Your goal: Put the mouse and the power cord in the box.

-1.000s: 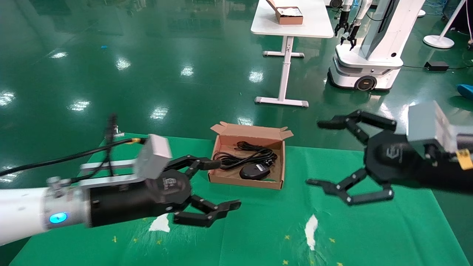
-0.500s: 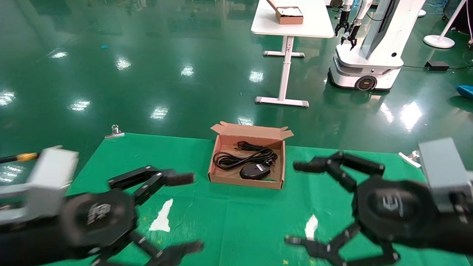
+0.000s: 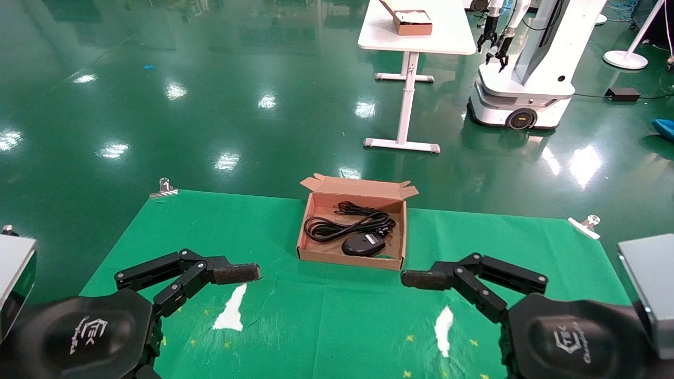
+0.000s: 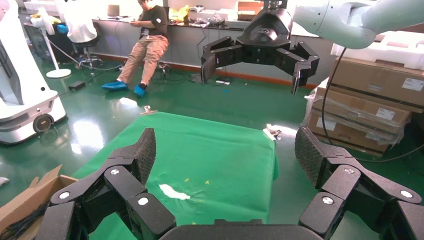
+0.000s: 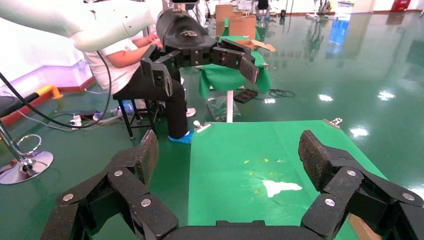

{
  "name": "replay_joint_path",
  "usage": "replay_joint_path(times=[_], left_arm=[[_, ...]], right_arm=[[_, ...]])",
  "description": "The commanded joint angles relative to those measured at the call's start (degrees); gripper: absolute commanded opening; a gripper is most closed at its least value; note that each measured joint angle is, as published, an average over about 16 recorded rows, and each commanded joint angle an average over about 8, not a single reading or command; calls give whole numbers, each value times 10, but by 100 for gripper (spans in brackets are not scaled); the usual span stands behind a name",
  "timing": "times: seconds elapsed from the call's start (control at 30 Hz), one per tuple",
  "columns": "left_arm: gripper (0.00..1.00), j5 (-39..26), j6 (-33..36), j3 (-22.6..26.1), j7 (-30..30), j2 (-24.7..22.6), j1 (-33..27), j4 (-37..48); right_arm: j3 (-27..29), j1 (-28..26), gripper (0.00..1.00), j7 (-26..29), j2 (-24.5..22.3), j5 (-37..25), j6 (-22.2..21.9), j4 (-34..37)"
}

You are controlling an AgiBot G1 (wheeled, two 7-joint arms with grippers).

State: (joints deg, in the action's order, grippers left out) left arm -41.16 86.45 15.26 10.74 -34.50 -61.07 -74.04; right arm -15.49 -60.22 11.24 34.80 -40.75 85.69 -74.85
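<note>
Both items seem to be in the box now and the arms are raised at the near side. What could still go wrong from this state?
1. The power cord lies in loose loops in the box; a loop may rise above the wall and block the open lid flap from closing.
2. The mouse sits close to the near wall, so a knock against the light box could tip it out.
3. The left gripper and right gripper, both open, hover well above the green cloth, clear of snagging it.

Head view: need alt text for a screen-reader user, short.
An open brown cardboard box on a green table cloth holds a small black oval mouse and a looped thick black power cord. Both open black grippers hang empty in the foreground, the left gripper and right gripper on either side, apart from the box.
</note>
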Motion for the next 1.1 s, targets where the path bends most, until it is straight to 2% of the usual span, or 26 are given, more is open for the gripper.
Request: replay_joint_path(times=[0.03, 1.1], left_arm=[[100, 0, -1, 1, 0, 0, 0, 0], [100, -6, -7, 7, 0, -5, -4, 5]], right_arm=[[0, 0, 100, 0, 0, 0, 0, 0], [-6, -15, 100, -6, 2, -12, 0, 14]])
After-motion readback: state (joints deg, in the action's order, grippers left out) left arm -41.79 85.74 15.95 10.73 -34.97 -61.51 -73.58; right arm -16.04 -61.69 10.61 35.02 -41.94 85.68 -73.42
